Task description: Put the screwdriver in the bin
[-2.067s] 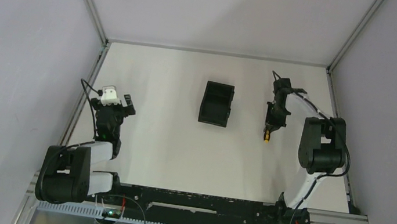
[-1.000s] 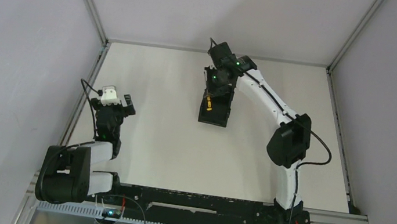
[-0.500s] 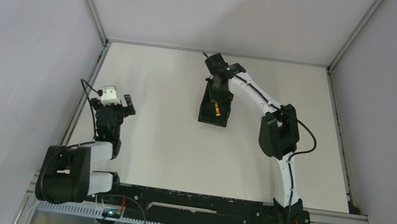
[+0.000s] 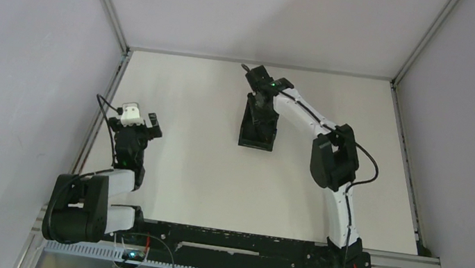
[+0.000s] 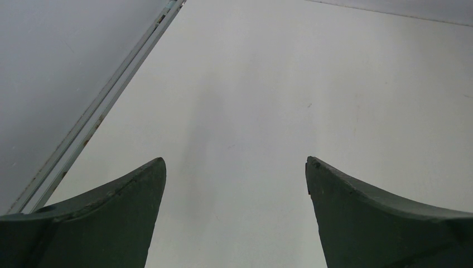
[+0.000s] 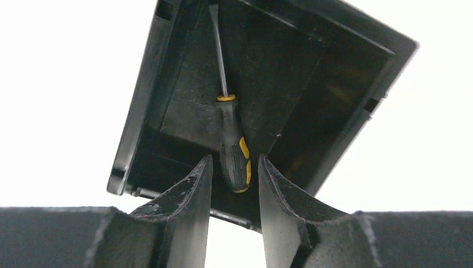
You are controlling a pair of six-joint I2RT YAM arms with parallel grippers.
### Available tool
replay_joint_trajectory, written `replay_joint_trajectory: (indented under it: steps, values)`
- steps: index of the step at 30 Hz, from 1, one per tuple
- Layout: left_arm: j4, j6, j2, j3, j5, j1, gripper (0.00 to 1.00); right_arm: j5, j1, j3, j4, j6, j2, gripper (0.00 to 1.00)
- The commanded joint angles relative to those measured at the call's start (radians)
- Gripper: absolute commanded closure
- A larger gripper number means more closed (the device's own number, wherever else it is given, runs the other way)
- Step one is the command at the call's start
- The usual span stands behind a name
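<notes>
The black bin (image 4: 256, 137) stands mid-table toward the back. My right gripper (image 4: 262, 111) reaches down into its far half. In the right wrist view the screwdriver (image 6: 233, 148) lies on the floor of the bin (image 6: 139, 111), its shaft pointing away and its black-and-yellow handle nearest the camera. My right gripper (image 6: 235, 159) is open, its fingertips either side of the handle's end with a gap on both sides. In the top view the arm hides the screwdriver. My left gripper (image 4: 142, 120) is open and empty at the left, and shows the same in its wrist view (image 5: 235, 162).
Grey walls enclose the table on three sides. A metal rail (image 5: 106, 103) runs along the left edge, close to my left gripper. The arm bases sit on a black bar (image 4: 234, 240) at the near edge.
My right arm carried the screwdriver from the right side of the table over to the bin and lowered it inside. The jaws have parted from the handle. The left arm has not moved.
</notes>
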Motion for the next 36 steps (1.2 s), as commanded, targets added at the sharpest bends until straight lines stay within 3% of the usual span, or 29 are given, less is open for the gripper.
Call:
replay_joint_trajectory:
  steps: [1, 3, 4, 5, 6, 7, 14, 20, 30, 36]
  values:
    - [0.035, 0.014, 0.001, 0.042, -0.005, -0.006, 0.0, 0.025, 0.006, 0.013, 0.038, 0.011, -0.203, 0.58]
    - [0.035, 0.015, 0.0, 0.042, -0.005, -0.006, 0.0, 0.024, 0.006, -0.019, 0.056, 0.01, -0.281, 0.52]
    - [0.035, 0.015, 0.0, 0.042, -0.005, -0.006, 0.0, 0.019, 0.005, -0.062, 0.081, 0.006, -0.323, 0.42]
    - [0.035, 0.015, 0.001, 0.043, -0.005, -0.006, 0.0, 0.017, 0.004, -0.102, 0.104, 0.001, -0.374, 0.19]
    - [0.035, 0.015, 0.001, 0.043, -0.004, -0.006, 0.0, 0.008, 0.001, -0.147, 0.134, -0.005, -0.423, 0.03]
    - [0.035, 0.016, 0.001, 0.043, -0.004, -0.006, 0.0, -0.015, -0.005, -0.199, 0.164, -0.012, -0.474, 0.01]
    - [0.035, 0.015, -0.001, 0.042, -0.004, -0.006, 0.0, -0.119, -0.101, -0.631, 0.414, 0.002, -0.863, 0.0]
    - [0.035, 0.014, 0.001, 0.044, -0.005, -0.006, 0.0, -0.086, -0.15, -0.957, 0.561, 0.019, -1.1, 0.0]
    - [0.035, 0.015, 0.001, 0.042, -0.004, -0.006, 0.0, 0.018, -0.196, -1.407, 0.812, 0.152, -1.341, 0.0]
    - [0.035, 0.016, 0.001, 0.044, -0.004, -0.006, 0.0, 0.028, -0.214, -1.514, 0.877, 0.18, -1.396, 0.0]
